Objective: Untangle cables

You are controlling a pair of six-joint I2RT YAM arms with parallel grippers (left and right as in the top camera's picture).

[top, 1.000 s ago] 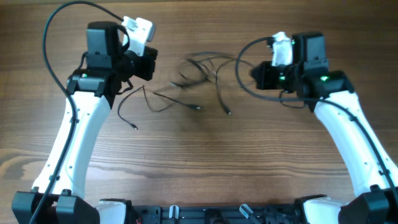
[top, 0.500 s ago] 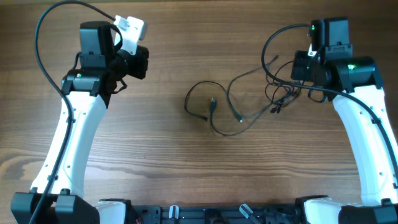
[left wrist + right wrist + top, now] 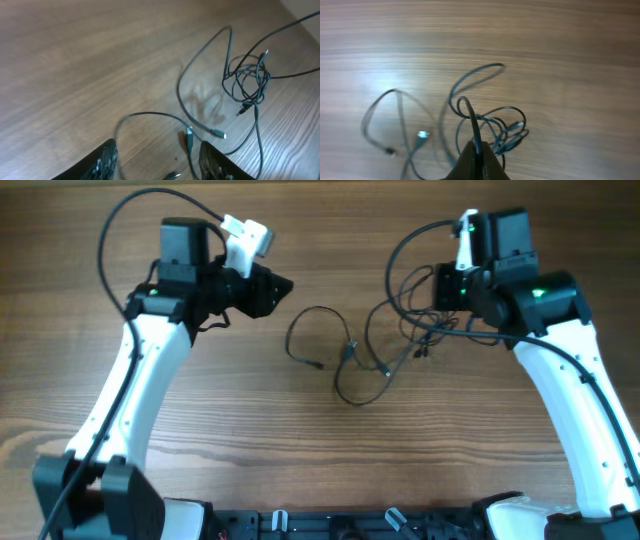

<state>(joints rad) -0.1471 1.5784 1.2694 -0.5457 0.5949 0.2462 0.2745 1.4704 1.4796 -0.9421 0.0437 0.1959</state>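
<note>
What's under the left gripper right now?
A loose cable loop and a plug on the table, below the open left gripper. Anything directly beneath its fingers is hidden.

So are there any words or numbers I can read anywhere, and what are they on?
None: nothing readable shows on the cables, the wooden table, the left arm or the right arm.

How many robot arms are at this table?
2: the left arm on the table's left side, the right arm on its right, holding the cables. Neither is hidden.
</note>
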